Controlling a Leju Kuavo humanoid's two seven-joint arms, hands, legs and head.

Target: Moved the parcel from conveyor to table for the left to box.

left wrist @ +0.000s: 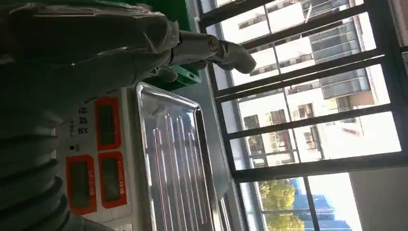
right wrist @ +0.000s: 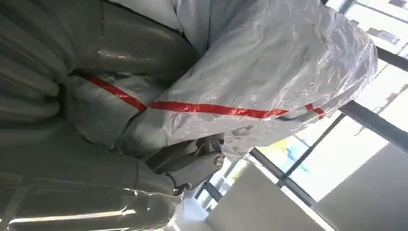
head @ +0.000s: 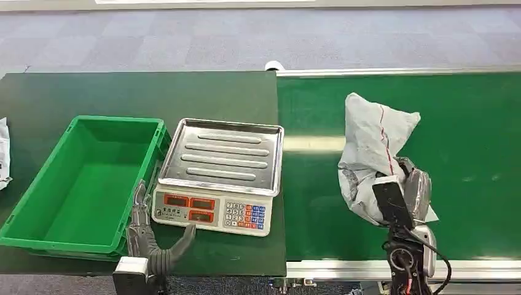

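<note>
Early stage: parcel gripped in right hand, over conveyor near its front edge. Left hand empty, fingers spread, by table front edge. Transfer, boxing into crate pending.

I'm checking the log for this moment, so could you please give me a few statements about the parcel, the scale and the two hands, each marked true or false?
1. The right hand holds the grey parcel above the conveyor belt. True.
2. The parcel lies on the tray of the scale. False: the tray is bare, and the parcel is over the belt.
3. The green box holds the parcel. False: its inside shows nothing, and the parcel is in the right hand.
4. The left hand is by the front of the scale, beside the green box, holding nothing. True.
5. A red stripe runs across the parcel. True.
</note>
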